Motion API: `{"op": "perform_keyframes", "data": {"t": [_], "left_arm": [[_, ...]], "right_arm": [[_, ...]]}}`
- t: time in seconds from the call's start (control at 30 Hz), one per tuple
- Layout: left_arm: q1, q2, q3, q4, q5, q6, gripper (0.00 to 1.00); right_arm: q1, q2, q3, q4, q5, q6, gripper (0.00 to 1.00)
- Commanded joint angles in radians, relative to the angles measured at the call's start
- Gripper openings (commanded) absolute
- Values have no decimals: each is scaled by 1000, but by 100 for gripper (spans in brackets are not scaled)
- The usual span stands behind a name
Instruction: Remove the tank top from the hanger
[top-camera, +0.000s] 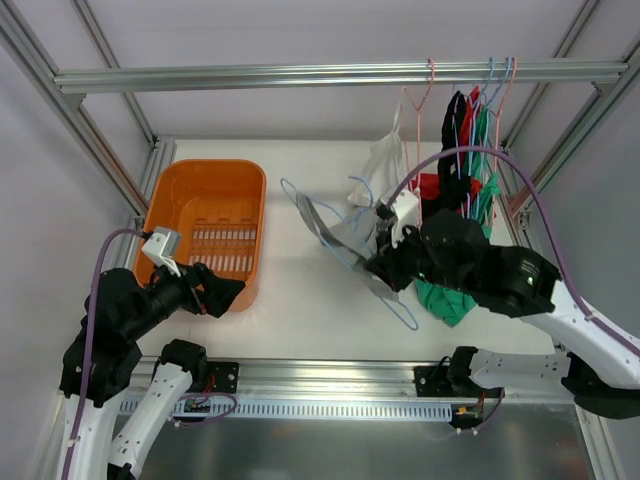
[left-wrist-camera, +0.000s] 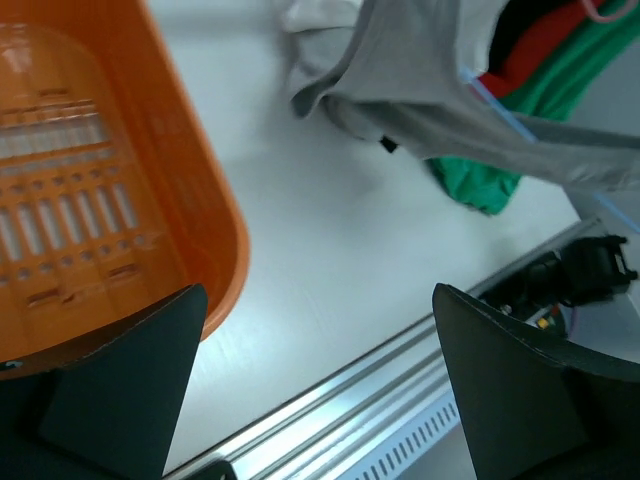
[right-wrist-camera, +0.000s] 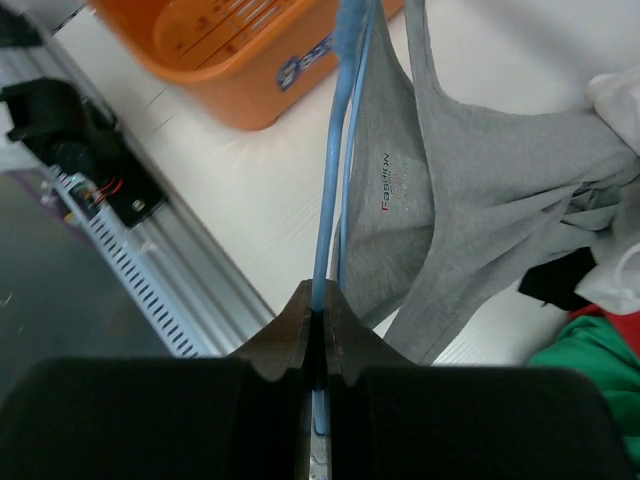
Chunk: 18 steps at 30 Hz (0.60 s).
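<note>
Your right gripper (right-wrist-camera: 318, 305) is pinched tight on the blue wire of the hanger (right-wrist-camera: 335, 150), jaws closed with only the wire between them, so the hold on the hanger looks done. In the overhead view the hanger slants across the middle of the frame, apart from the rail (top-camera: 340, 75) at the top where the other clothes (top-camera: 460, 150) hang, so it appears to be free of the rack. The grey tank top (right-wrist-camera: 470, 190) is still on it: in the right wrist view the fabric drapes along the right side of the wire with a strap running up beside it, and its lower part trails onto the white table (top-camera: 300, 300) at centre frame, next to a green garment (top-camera: 445, 300) lying lower right of it. You cannot tell from these views exactly how the straps loop over the hanger's arms. Your left gripper (left-wrist-camera: 318, 310) stands wide open and holds nothing; it sits in the lower left of the overhead frame, just beside the near right corner of the orange basket (top-camera: 258, 230) and well apart from the tank top, which shows only at the upper right of its wrist view. So judge the task as roughly at its midpoint: hanger secured, garment not yet gripped. What remains for you is to bring the left gripper across to the grey cloth, close on it, and draw it off the wire while the right side keeps the hanger fixed.
</note>
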Motion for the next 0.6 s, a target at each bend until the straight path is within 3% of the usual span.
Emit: {"op": "perform_keyframes", "data": {"t": [0.0, 0.13, 0.27, 0.37, 0.57], "left_arm": [[-9, 95, 33, 170, 219, -24, 99], [-20, 223, 82, 267, 255, -75, 99], [-93, 257, 147, 357, 168, -119, 99], [-202, 339, 196, 368, 82, -102, 92], [-602, 500, 260, 373, -387, 8, 91]], "right_arm": [[123, -96, -56, 37, 85, 88, 0], [213, -138, -62, -4, 182, 131, 0], [240, -167, -58, -20, 233, 179, 0], [241, -177, -48, -21, 234, 197, 0], [253, -176, -36, -31, 221, 217, 0]]}}
